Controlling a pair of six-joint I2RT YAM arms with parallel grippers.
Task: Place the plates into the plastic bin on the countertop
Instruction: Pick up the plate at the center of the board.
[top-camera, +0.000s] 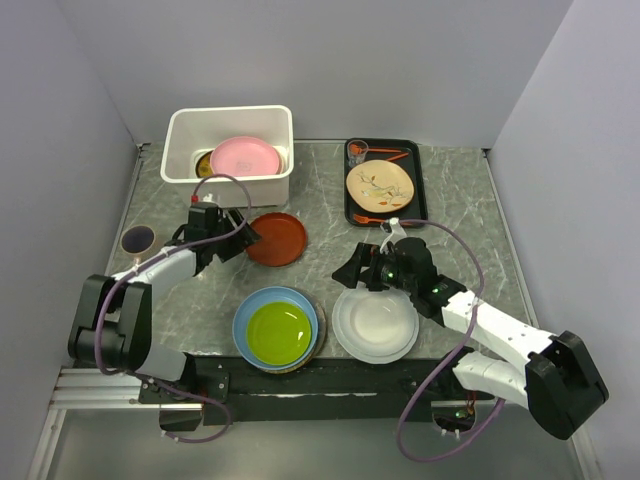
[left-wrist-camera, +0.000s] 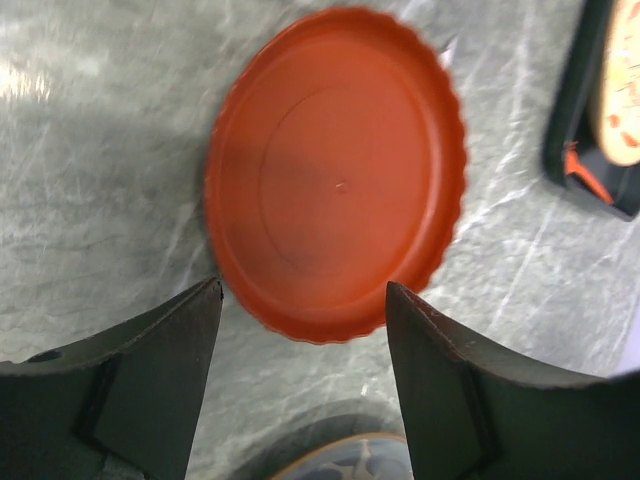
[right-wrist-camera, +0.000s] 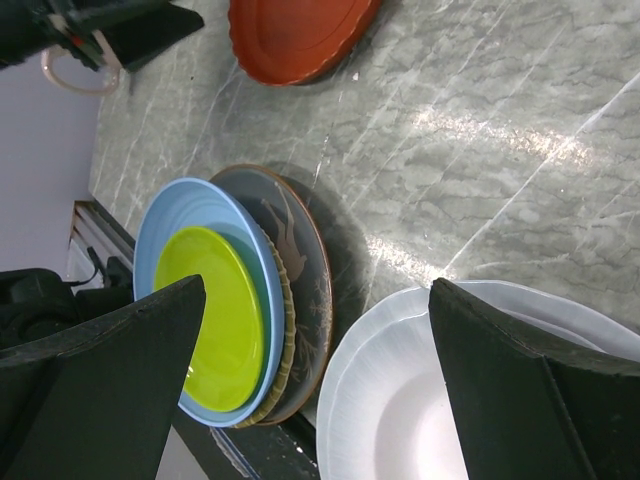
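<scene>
The left end effector (left-wrist-camera: 303, 300) has its two fingers apart with nothing in them, so it is let go, not clenched. Right ahead of the tips lies the red-brown plate (left-wrist-camera: 338, 185). From the left wrist, the plate's near rim shows in the gap between the fingers. I cannot tell if the fingers touch it yet.

The plate is round, so it has no long way and points nowhere. It lies flat and face up on the grey surface (top-camera: 450, 250), and its wavy rim is the part to pinch. It sits just on the near side of the plastic bin (top-camera: 240, 185), close to the bin's front wall. The bin already has the pink plate (top-camera: 245, 156) inside.

The left arm is by far the nearer one to this plate. I think the next move is a squeeze on the rim, then a short lift up and over the bin's front wall.

The right end effector (right-wrist-camera: 318, 283) is wide open too and holds nothing. It hangs over the far edge of the white plate (top-camera: 375, 322), well apart from the bin on its far left. Straight out on the bin's near side, at the edge of the surface, the lime green plate (top-camera: 279, 332) rests in the blue plate (top-camera: 250, 310), on top of darker ones.
</scene>
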